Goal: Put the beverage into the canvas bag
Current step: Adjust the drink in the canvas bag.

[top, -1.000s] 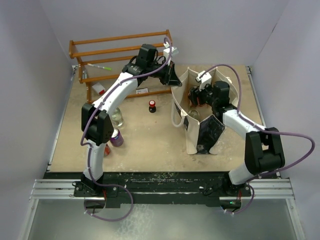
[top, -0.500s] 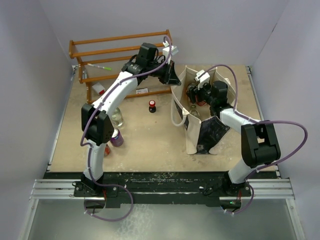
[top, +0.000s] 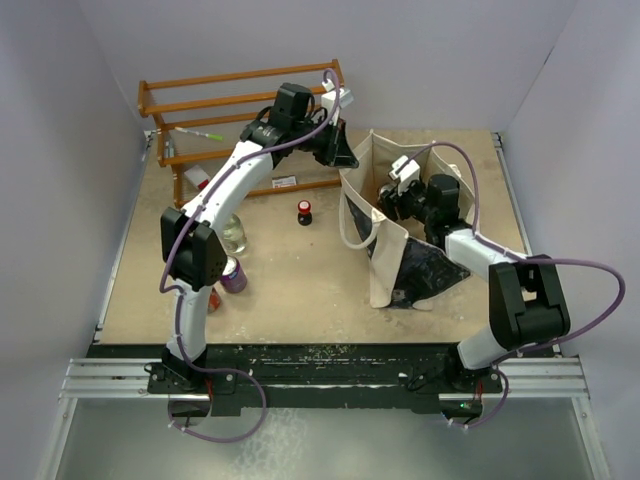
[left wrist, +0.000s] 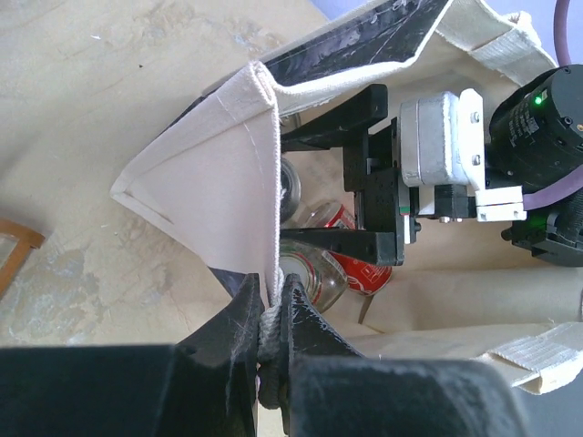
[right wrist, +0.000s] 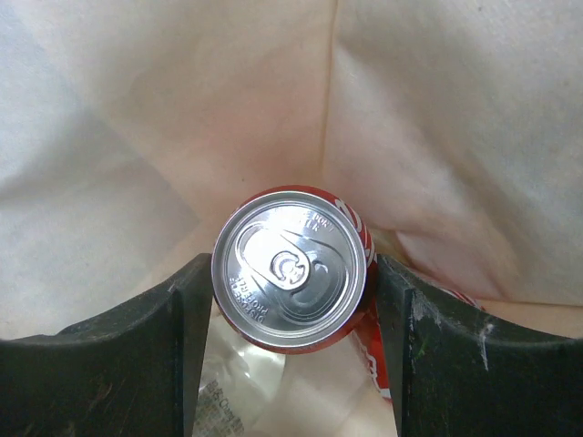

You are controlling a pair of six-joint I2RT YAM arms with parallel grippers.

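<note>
Across the sandy table [top: 290,290], a wooden rack [top: 240,105] stands at the far left, and the canvas bag [top: 386,268] stands open at the right. At the bag's far-left corner the left gripper [left wrist: 271,305] is pinched tight on the cloth rim. The right gripper [right wrist: 291,273] reaches down inside the bag. Its fingers [right wrist: 182,337] are spread around a red beverage can [right wrist: 290,278] and press against both its sides. The can hangs inside the bag, silver top toward the wrist camera, above a glass jar [left wrist: 314,284] in the bag's bottom. Left of the bag, on the table, sit a clear jar [top: 233,236], a purple can [top: 233,276] and a small red-capped bottle [top: 304,212].
</note>
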